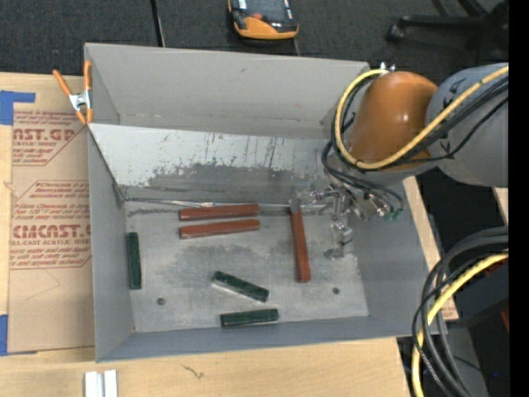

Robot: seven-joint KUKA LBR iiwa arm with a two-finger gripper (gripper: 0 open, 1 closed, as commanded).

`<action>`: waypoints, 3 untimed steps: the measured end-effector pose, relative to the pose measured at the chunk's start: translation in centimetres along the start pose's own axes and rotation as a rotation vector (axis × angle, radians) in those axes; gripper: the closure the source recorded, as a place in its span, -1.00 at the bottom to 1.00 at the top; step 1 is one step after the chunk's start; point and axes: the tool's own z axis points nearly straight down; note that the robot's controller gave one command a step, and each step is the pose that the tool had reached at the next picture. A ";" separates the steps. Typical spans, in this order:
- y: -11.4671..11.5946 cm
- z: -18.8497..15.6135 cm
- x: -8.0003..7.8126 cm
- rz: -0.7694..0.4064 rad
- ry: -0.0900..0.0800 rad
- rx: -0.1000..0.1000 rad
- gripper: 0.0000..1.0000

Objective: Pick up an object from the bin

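Camera view puts your gripper [340, 226], spread or pressed together you cannot tell, just right of the red-brown bar [300, 251] at the bin's [248, 89] right, so an off-centre descent may shove it aside.

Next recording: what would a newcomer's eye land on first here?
The arm's orange cover bulks in from the right, with the pincer inside the grey bin, just right of a red-brown bar that lies front to back. Two more red-brown bars lie side by side mid-bin. Three dark green bars are scattered left and front.
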 end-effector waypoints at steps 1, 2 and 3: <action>0.8 6.7 -1.1 -0.084 0.001 -0.003 -1.00; 1.3 6.3 -1.0 -0.398 -0.001 0.000 1.00; 1.3 6.3 -1.0 -0.398 -0.001 0.000 1.00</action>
